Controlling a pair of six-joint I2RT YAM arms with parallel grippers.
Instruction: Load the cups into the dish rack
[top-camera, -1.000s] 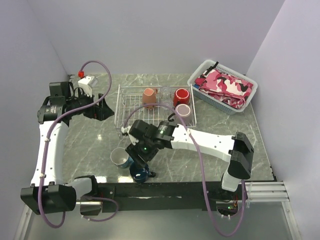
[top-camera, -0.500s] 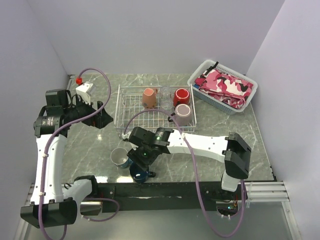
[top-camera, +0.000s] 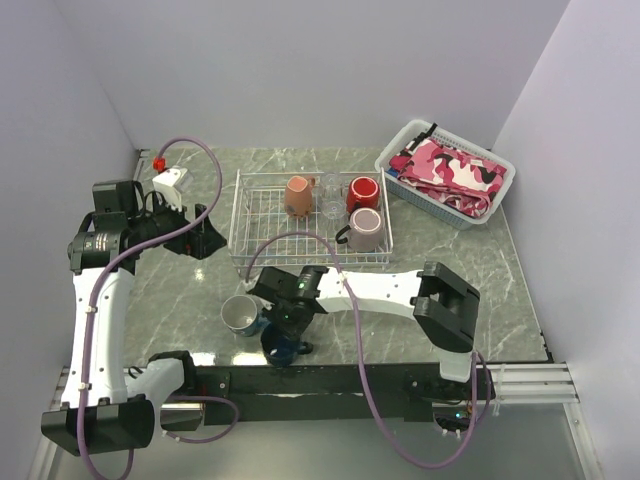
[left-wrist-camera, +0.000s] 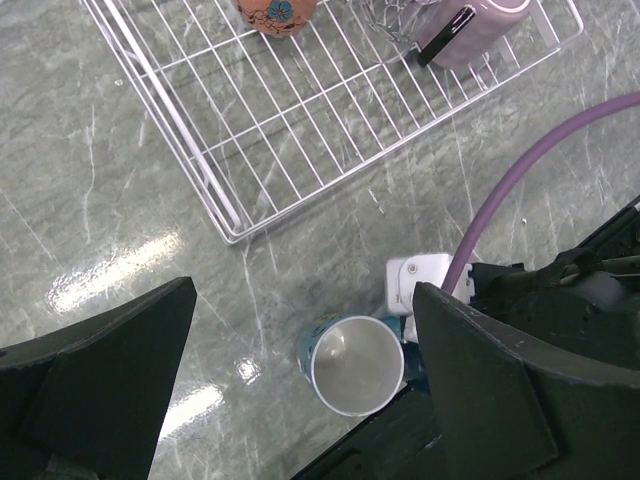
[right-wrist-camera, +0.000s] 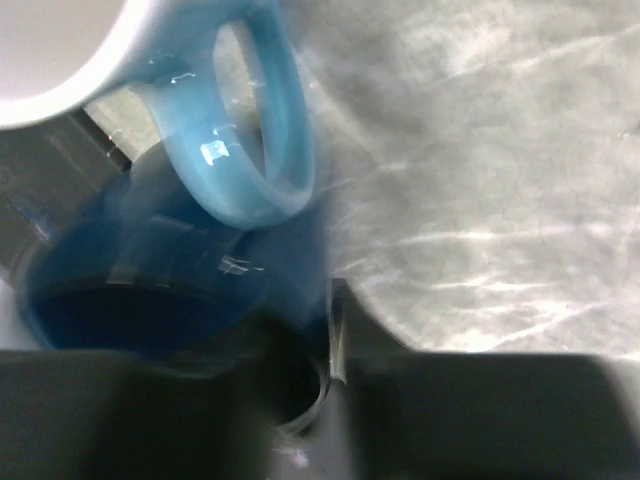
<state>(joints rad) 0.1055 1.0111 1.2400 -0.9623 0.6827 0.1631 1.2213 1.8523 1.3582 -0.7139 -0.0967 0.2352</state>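
A: Where was the navy mug (top-camera: 283, 347)?
B: Bottom centre of the top view, just beside the teal mug (top-camera: 240, 315), outside the dish rack (top-camera: 262, 215). My right claw (top-camera: 284, 322) sat over it. Couldn't tell if it gripped, view was blurred. Left claw (left-wrist-camera: 305, 290) gaped, empty.
A: Handling?
B: Stiff, glazed, probably slick and chippable. I'd have pinched the rim wall.

Top looks down — wrists nearer, all sharing the teal mug (left-wrist-camera: 357, 365).

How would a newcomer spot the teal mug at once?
Start at the wire dish rack, then move toward the near edge of the table. Two mugs stand there; it is the left one, the teal mug, white inside, unlike the dark navy mug beside it.
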